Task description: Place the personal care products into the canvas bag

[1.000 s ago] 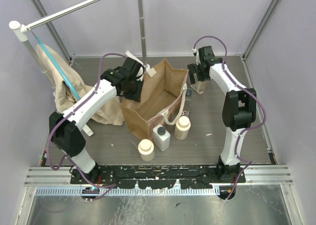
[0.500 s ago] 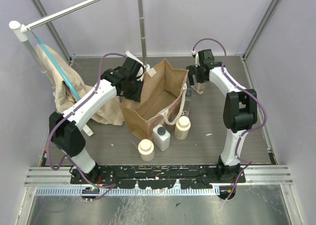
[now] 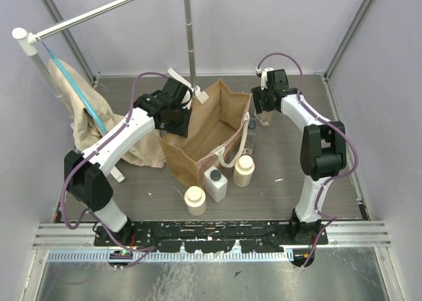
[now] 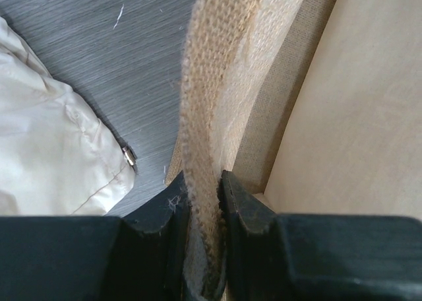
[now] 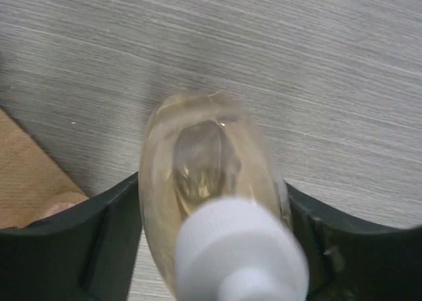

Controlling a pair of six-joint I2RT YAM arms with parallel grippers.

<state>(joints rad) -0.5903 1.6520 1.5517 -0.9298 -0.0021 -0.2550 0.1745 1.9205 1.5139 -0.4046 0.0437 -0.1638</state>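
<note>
Left claw: clamped on canvas bag rim, centred near far edge.
Right claw: clamped on white-capped bottle, between bag and right edge.
Risk: rounded bottle could slip, or clip the rim.

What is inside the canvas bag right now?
From above, only bare tan lining shows inside the canvas bag; no bottle is visible there. Its near wall covers the lowest part of the interior, so that cannot be checked.
</note>
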